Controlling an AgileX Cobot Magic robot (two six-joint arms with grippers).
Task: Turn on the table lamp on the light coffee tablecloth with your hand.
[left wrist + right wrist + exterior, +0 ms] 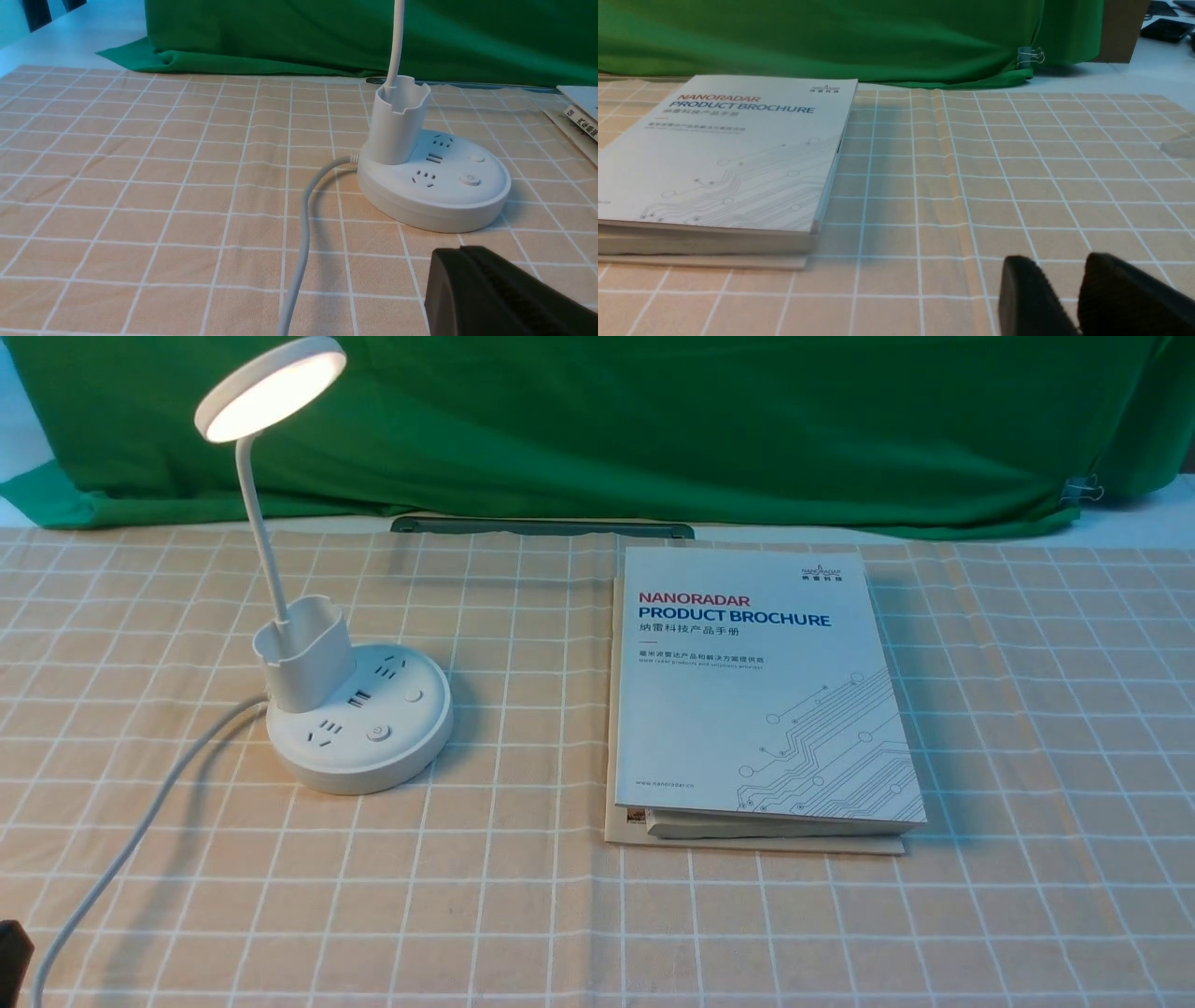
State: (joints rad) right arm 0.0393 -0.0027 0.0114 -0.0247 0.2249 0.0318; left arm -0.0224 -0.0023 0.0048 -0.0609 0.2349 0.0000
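Observation:
The white table lamp (359,728) stands on the left of the light coffee tablecloth (523,896). Its disc head (271,387) glows. Its round base carries sockets and a power button (377,732). In the left wrist view the lamp base (434,186) lies just beyond my left gripper (462,252), which is shut, empty and apart from the base. Only a dark sliver of the left arm (11,947) shows in the front view. My right gripper (1059,266) is slightly open and empty, low over the cloth to the right of the brochure.
A white product brochure (756,691) lies on other booklets right of the lamp; it also shows in the right wrist view (728,154). The lamp's white cord (140,821) trails to the front left. A green backdrop cloth (653,420) hangs behind, with a dark bar (541,526) at its foot.

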